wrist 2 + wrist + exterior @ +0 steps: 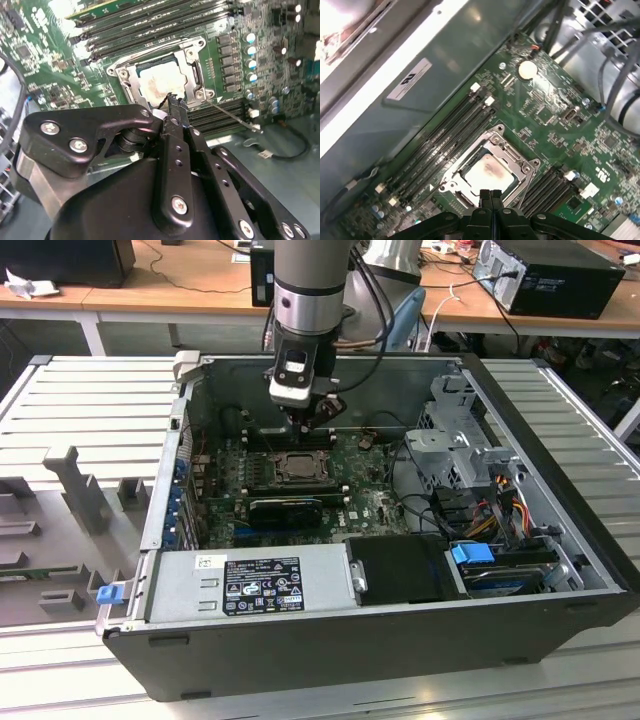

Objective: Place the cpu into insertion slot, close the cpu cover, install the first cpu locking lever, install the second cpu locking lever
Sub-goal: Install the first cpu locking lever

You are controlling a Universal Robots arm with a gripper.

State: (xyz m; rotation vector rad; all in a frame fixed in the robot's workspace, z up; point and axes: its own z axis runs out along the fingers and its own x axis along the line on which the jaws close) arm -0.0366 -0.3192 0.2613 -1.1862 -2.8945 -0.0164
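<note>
The cpu lies flat in the motherboard socket, its pale metal top showing through the opening of the cpu cover. That cover is down around the chip. A thin metal locking lever sticks out from one socket corner, away from the frame. My gripper hangs just above the far edge of the socket in the exterior view. Its black fingertips are pressed together with nothing between them, and in the second wrist view the gripper sits over the socket's edge.
The open computer case lies on a slatted grey table. Memory slots run along both sides of the socket. A power supply sits at the near side, and drive cages and cables are at the exterior view's right.
</note>
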